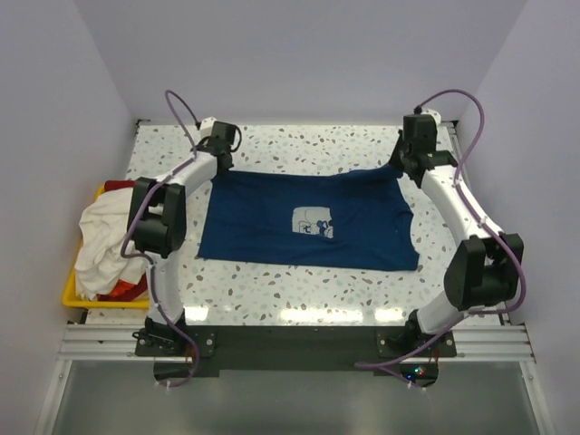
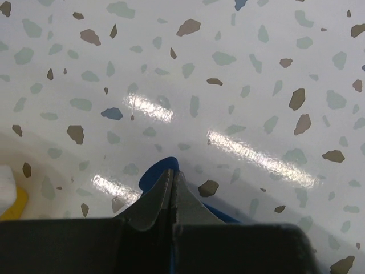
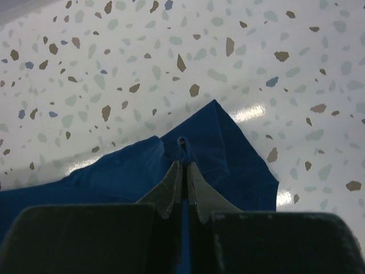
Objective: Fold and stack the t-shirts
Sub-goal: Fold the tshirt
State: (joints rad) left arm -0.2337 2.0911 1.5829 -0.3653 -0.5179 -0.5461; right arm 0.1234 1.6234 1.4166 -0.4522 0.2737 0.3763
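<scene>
The left gripper (image 2: 173, 174) has its jaws pressed together with no gap, and a small tip of blue cloth pokes out at the fingertips, so it pinches a far corner of the navy t-shirt (image 1: 272, 227). The right gripper (image 3: 183, 166) is likewise clamped tight on the other far corner, where the fabric rises into a small peak between the fingers and falls away in folds on both sides. Between the two grippers the navy t-shirt lies spread flat on the speckled table (image 1: 272, 294), its white square print (image 1: 314, 223) facing up near the middle. At the table's left edge sits a yellow bin (image 1: 69, 294), which holds a bunched cream-white shirt (image 1: 104, 237) draped over its rim, with red cloth (image 1: 118, 187) showing behind and beneath it.
</scene>
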